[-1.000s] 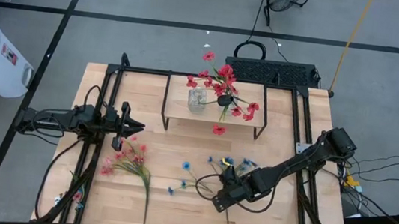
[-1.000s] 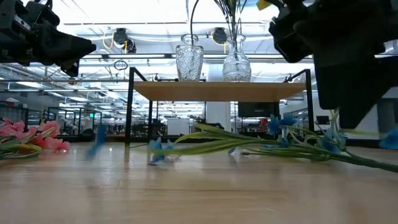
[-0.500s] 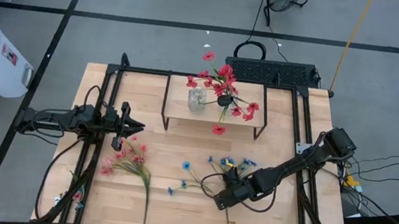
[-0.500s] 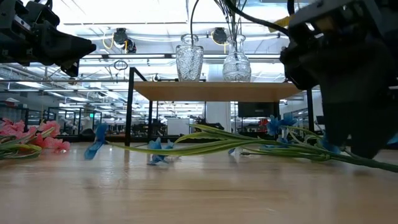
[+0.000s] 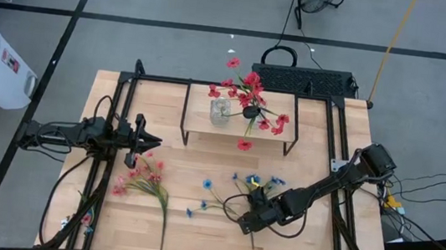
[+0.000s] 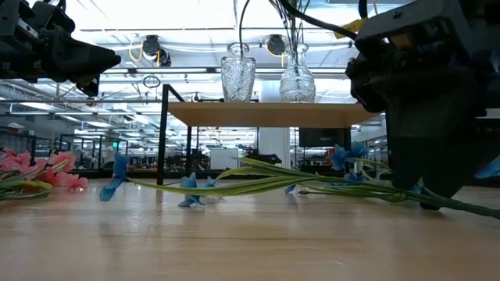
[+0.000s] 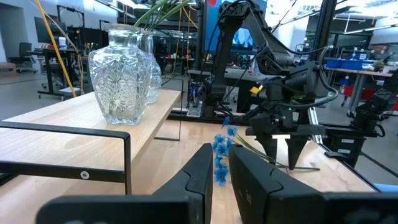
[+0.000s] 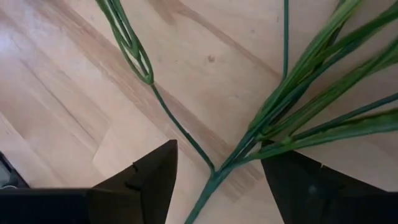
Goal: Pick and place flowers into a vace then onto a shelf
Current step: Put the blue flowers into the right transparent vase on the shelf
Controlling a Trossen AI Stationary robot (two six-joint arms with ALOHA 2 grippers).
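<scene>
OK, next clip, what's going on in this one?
A two-arm robot is putting artificial flowers into vases on a small shelf. The red flowers already stand in one vase there; the other vase is empty. The right gripper is low over the table with its fingers open on either side of the blue flowers' stem, not closed on it. The left gripper hangs above the pink flowers, which lie on the table.
</scene>
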